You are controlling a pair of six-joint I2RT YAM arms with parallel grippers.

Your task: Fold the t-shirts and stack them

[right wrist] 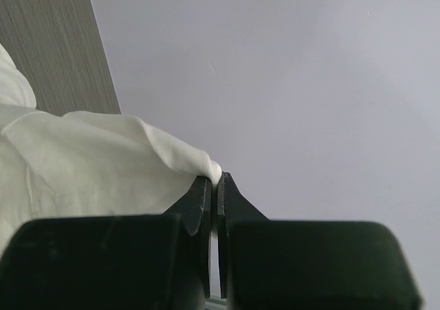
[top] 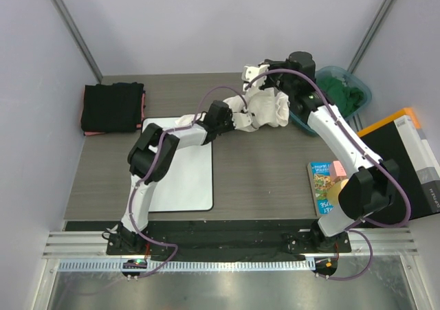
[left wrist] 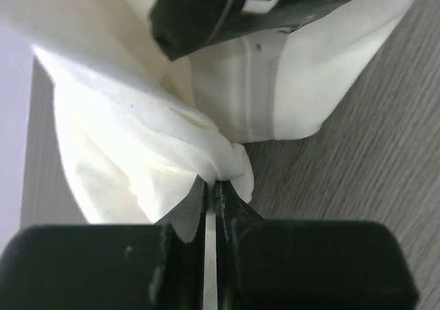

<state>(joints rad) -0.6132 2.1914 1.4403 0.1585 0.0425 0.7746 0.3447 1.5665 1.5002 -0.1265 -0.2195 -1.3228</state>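
Note:
A crumpled white t-shirt [top: 267, 108] hangs bunched between both grippers at the back middle of the table. My left gripper [top: 237, 118] is shut on a fold of it [left wrist: 213, 183], and the white cloth [left wrist: 137, 152] fills the left wrist view. My right gripper [top: 256, 76] is shut on another edge of the same shirt [right wrist: 217, 178], with the cloth [right wrist: 89, 159] draping to its left. Folded black t-shirts [top: 111, 107] lie stacked at the back left, a pinkish-red edge [top: 143, 106] showing on the stack's right side. A green t-shirt [top: 342, 92] sits in a teal bin.
A flat white board [top: 184, 169] lies on the table's left half under the left arm. The teal bin [top: 364, 90] stands at the back right. A colourful book [top: 322, 186] and a black and orange box [top: 405, 155] are on the right.

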